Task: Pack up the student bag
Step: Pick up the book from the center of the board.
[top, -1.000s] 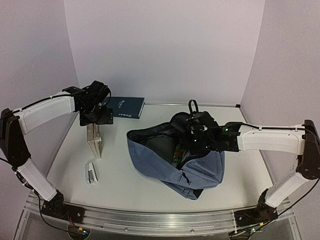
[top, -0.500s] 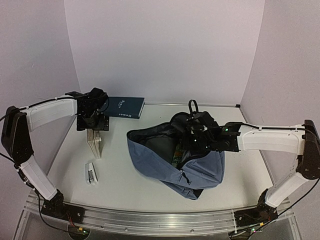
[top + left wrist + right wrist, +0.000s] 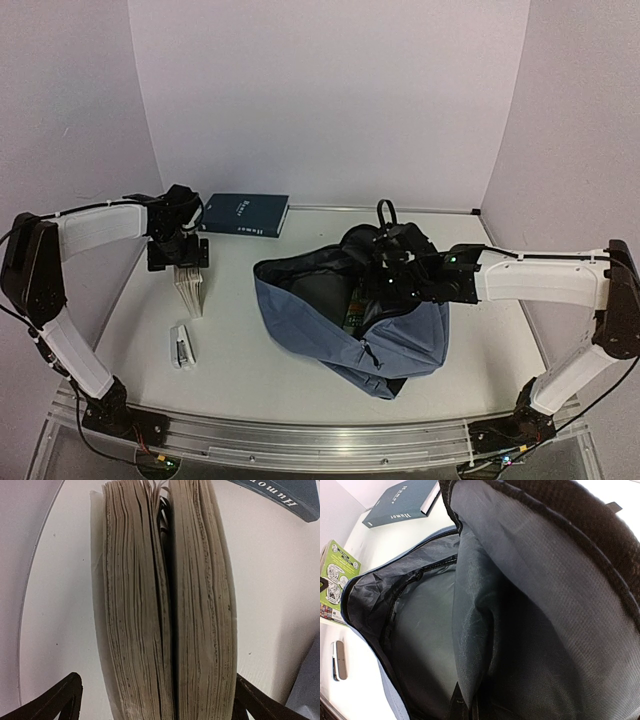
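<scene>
The student bag (image 3: 310,322), blue-grey with dark lining, lies open at the table's middle. My right gripper (image 3: 388,282) is shut on a fold of its grey lining (image 3: 470,630) at the top edge of the mouth, holding it up; the dark fingertips (image 3: 454,706) show pinched together. A green-printed item (image 3: 352,308) shows inside the mouth. My left gripper (image 3: 180,254) is open at the far left, its fingers (image 3: 64,700) on either side of an upright book (image 3: 167,605) seen page edges up, not touching it. The book's pages are parted in the middle.
A dark blue book (image 3: 250,214) lies flat near the back wall, behind the upright book. A small white and black stapler-like thing (image 3: 181,346) lies nearer the front left. The upright book's green cover (image 3: 336,577) faces the bag.
The left arm has come down and slightly left, so its open fingers now straddle the upright book. The right arm and the bag have not moved.
</scene>
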`<state>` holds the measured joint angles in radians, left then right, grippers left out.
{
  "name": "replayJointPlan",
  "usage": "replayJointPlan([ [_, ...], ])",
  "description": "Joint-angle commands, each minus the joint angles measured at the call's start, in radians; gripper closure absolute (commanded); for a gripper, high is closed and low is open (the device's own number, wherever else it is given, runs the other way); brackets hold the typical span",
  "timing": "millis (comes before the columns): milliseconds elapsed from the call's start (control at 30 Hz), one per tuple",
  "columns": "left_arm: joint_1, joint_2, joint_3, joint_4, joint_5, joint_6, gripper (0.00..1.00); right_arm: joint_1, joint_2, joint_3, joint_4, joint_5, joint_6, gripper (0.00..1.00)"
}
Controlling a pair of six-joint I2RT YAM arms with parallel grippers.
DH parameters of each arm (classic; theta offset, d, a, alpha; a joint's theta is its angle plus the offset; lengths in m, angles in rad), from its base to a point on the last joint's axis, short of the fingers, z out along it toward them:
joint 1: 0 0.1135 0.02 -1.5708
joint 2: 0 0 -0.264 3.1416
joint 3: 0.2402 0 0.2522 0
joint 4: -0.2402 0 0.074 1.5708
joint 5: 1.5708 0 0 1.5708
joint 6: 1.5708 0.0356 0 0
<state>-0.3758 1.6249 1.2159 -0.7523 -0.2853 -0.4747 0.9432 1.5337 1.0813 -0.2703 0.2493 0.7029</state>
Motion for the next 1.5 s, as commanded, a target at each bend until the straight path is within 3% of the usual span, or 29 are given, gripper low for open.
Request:
replayJointPlan([
  [0, 0.014, 0.002, 0.000, 0.064, 0.052, 0.017, 0.06, 0.006, -0.029, 0.019, 0.056, 0.029, -0.014, 1.00],
  [233, 0.017, -0.007, -0.009, 0.082, 0.026, 0.013, 0.44, 0.006, -0.029, 0.017, 0.056, 0.030, -0.013, 1.00],
  [567, 0.029, -0.018, -0.014, 0.064, 0.010, -0.002, 0.75, 0.005, -0.035, 0.014, 0.056, 0.029, -0.012, 1.00],
  [800, 0.031, -0.113, -0.048, 0.085, 0.005, -0.038, 0.99, 0.006, -0.043, 0.014, 0.055, 0.031, -0.011, 1.00],
  [900, 0.030, -0.198, -0.077, 0.125, 0.072, -0.050, 1.00, 0.005, -0.044, 0.016, 0.055, 0.028, -0.016, 1.00],
  [1000, 0.029, -0.308, -0.116, 0.211, 0.232, -0.071, 1.00, 0.006, -0.046, 0.019, 0.056, 0.018, -0.025, 1.00],
  [1133, 0.025, -0.402, -0.153, 0.348, 0.556, -0.142, 1.00, 0.006, -0.044, 0.029, 0.056, 0.019, -0.035, 1.00],
  [1267, 0.007, -0.418, -0.169, 0.475, 0.755, -0.245, 1.00, 0.006, -0.039, 0.037, 0.056, 0.011, -0.035, 1.00],
  [1467, -0.100, -0.344, -0.168, 0.650, 0.898, -0.374, 1.00, 0.006, -0.033, 0.048, 0.056, 0.000, -0.031, 1.00],
])
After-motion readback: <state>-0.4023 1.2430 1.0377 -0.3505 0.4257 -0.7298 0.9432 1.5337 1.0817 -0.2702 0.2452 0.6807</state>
